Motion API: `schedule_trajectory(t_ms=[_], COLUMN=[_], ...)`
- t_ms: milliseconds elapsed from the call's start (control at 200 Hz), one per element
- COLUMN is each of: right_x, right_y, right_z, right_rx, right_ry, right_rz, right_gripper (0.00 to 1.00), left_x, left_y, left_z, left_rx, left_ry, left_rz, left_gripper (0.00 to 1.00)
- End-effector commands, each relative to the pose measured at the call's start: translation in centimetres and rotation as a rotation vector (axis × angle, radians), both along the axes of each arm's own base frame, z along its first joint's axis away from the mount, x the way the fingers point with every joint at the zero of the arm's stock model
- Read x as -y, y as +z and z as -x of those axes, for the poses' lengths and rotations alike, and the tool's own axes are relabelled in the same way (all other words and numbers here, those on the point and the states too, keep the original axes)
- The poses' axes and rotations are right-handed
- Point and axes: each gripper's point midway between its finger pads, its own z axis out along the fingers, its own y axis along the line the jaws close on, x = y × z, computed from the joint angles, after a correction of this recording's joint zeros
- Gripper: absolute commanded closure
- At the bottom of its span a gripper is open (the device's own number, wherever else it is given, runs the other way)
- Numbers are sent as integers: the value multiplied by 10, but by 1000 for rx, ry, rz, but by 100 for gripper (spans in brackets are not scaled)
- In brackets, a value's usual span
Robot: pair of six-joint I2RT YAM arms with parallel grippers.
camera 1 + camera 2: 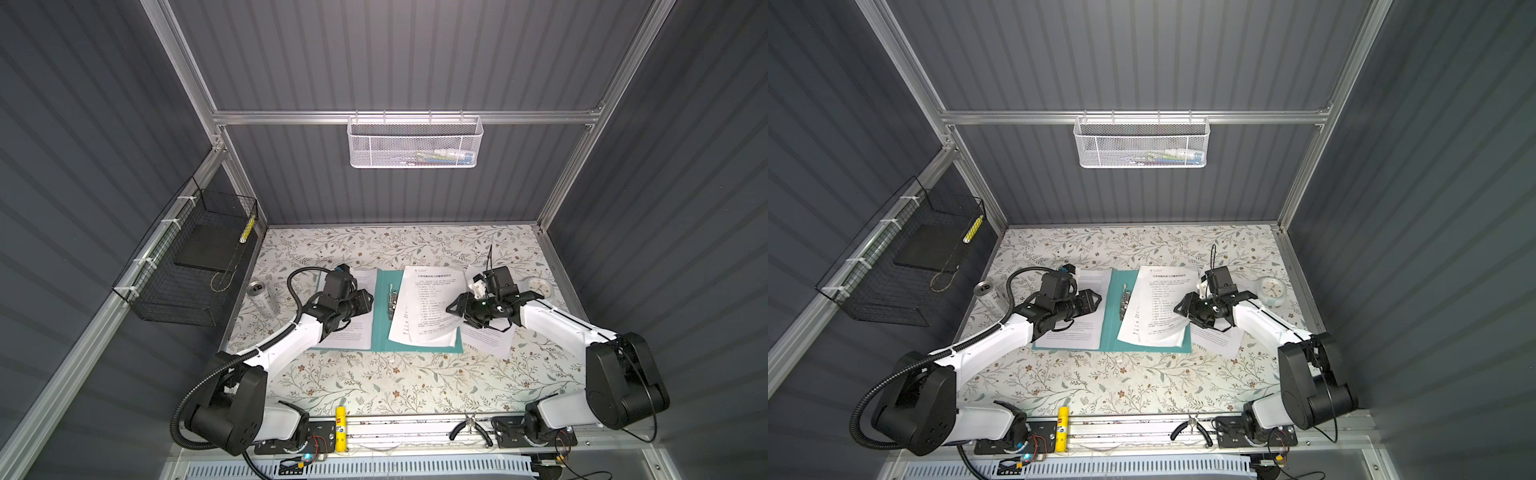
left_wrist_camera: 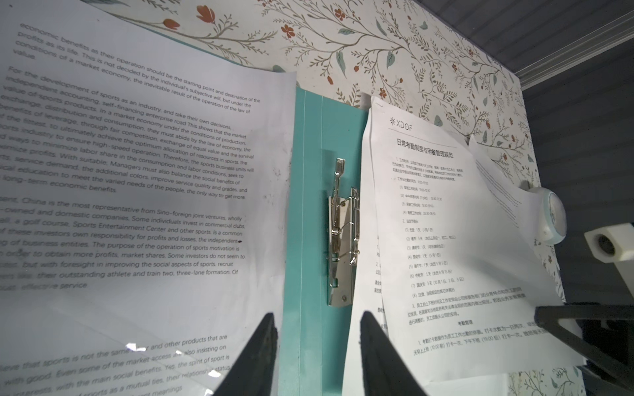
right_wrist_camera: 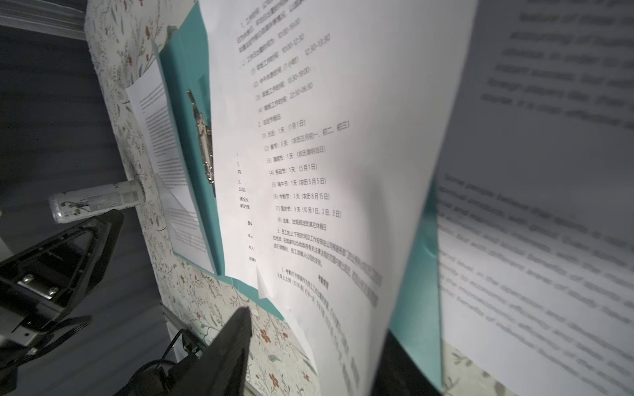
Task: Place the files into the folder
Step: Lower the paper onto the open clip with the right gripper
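Right hand [image 1: 455, 311] straddling files [image 1: 428, 299], folder [image 1: 380, 328] lying beneath

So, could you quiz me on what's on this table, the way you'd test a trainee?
1. True or false: the teal folder lies shut.
2. The silver can stands: A) left of the folder B) on the folder C) inside a wire basket.
3. Which gripper is at the edge of the sheet with the logo and heading?
Key: 1 false, it lies open. 2 A. 3 the right gripper.
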Motion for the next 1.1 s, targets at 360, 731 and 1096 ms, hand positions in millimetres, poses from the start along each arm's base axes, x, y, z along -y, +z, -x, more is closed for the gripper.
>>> schedule_trajectory(t_ms=[360, 731, 1096], right_x=[10, 0, -29], right_y=[-15, -7, -22], right_z=[18, 34, 44], right_rx=[-38, -32, -79], right_ry=[10, 1, 19], right_rz=[43, -7, -24], right_gripper=[56, 85, 88], left_x=[8, 8, 7], left_y=[-18, -22, -21], left_z=[-2, 1, 5], left_rx=[-42, -50, -47], left_ry=[-6, -6, -4], left_rz=[34, 37, 37], left_gripper=[58, 58, 58])
